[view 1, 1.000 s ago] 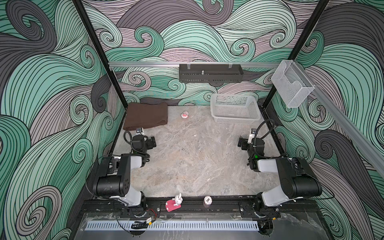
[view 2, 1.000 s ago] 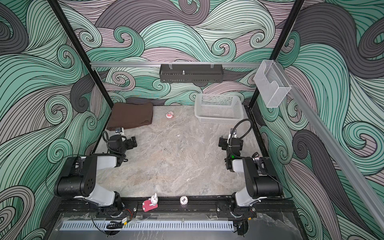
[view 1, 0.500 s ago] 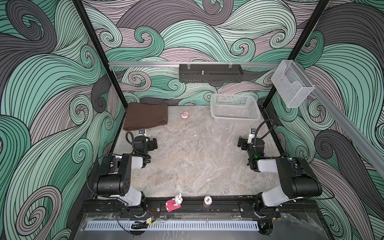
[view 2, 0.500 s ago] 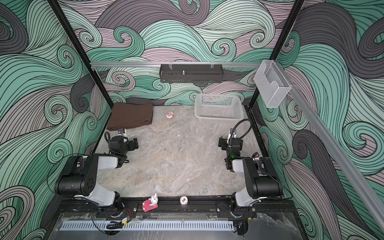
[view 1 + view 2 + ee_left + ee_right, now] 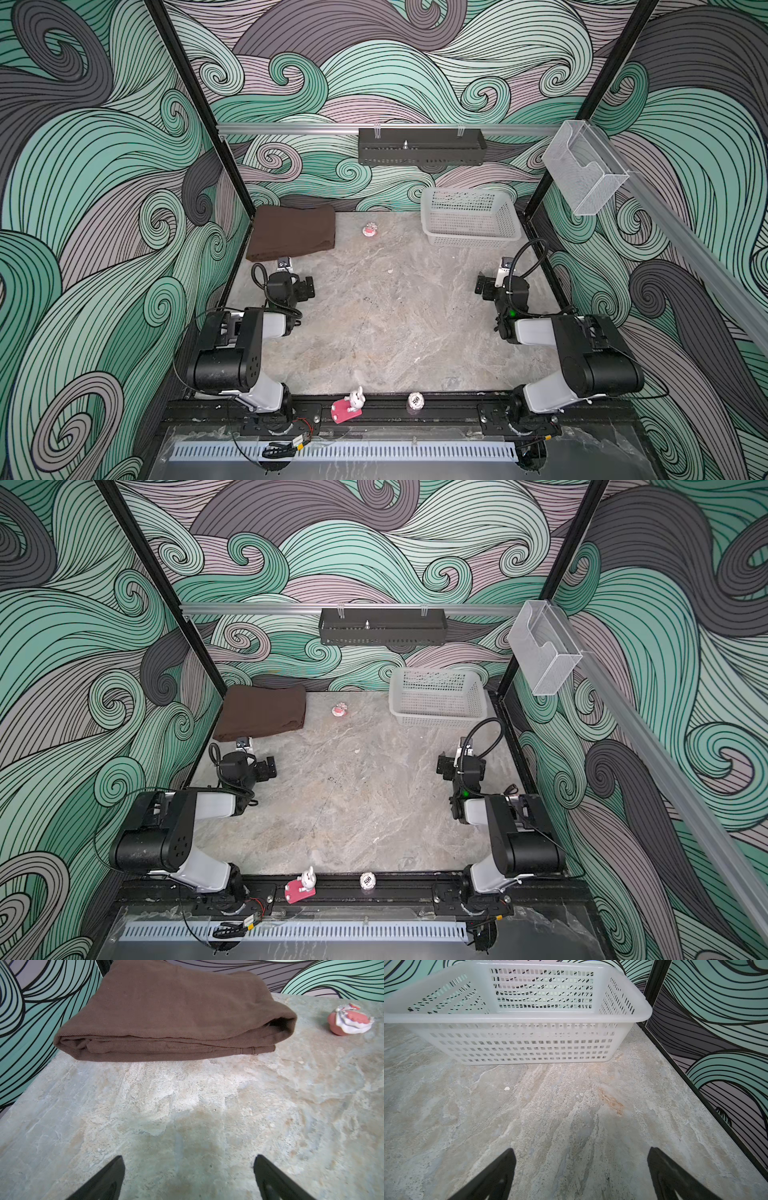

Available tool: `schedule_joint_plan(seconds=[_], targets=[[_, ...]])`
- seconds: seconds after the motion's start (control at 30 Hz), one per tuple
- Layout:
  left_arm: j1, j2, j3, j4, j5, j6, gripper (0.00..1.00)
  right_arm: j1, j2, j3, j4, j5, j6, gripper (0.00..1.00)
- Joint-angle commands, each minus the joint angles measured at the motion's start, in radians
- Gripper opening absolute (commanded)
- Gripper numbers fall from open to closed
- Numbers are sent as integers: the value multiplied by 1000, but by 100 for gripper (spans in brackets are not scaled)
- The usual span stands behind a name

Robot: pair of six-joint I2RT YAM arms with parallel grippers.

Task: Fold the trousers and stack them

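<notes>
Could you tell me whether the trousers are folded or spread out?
Folded: the trousers form a compact layered bundle at the far left corner, with stacked edges showing.

Both top views are looking steeply down from high above the near edge, taking in the whole table (image 5: 374,332) and sharing almost the same scene. The left wrist camera is riding low over the table, looking past the left end effector (image 5: 188,1157) toward the trousers (image 5: 166,1007) in the far left corner. The right wrist camera is looking past the right end effector (image 5: 581,1149) toward the basket (image 5: 517,1047) in the far right corner; both corners are showing in both top views.
</notes>
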Motion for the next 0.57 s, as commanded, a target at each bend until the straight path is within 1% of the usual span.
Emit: schedule_joint_plan(seconds=[0.0,0.53], targets=[[4,-20,23,5,-12,8,99,0,0,4,22,-5,-7,99],[4,-21,23,5,-12,8,99,3,-1,4,23,-4,-9,99]])
